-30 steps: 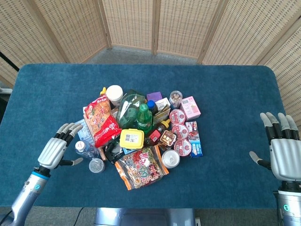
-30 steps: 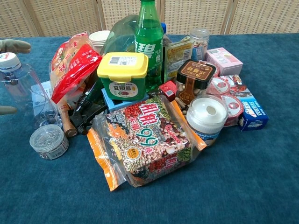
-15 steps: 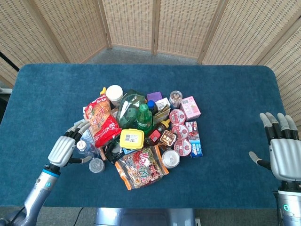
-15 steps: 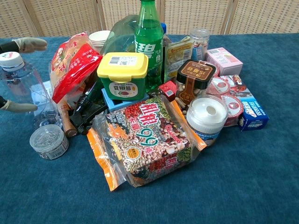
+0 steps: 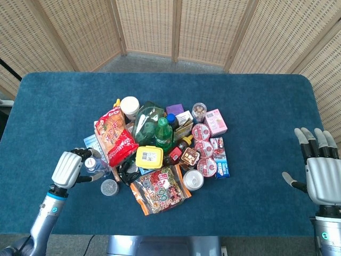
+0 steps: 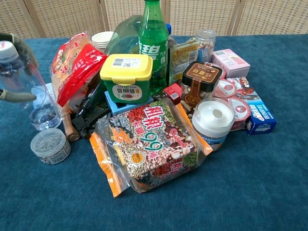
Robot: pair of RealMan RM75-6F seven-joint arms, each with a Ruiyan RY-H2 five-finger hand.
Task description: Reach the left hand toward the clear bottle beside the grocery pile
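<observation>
Reaching looks done: left hand [image 5: 68,168] has its fingers wrapped around the clear bottle [image 6: 26,94], which sits beside the grocery pile [image 5: 160,154]. Right hand [image 5: 321,173] waits with fingers spread, holding nothing.

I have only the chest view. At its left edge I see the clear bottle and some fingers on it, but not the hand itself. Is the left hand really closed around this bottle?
Observer: Yes. In the head view the left hand has its fingers curled around the clear bottle, at the left side of the grocery pile.
Operator: I do not see the right hand at all. Where is it?
Observer: The right hand is at the table's right edge, far from the pile, with its fingers apart and holding nothing.
Operator: Is something hidden behind the green soda bottle?
Observer: Yes, a purple box sits just behind the green soda bottle.
</observation>
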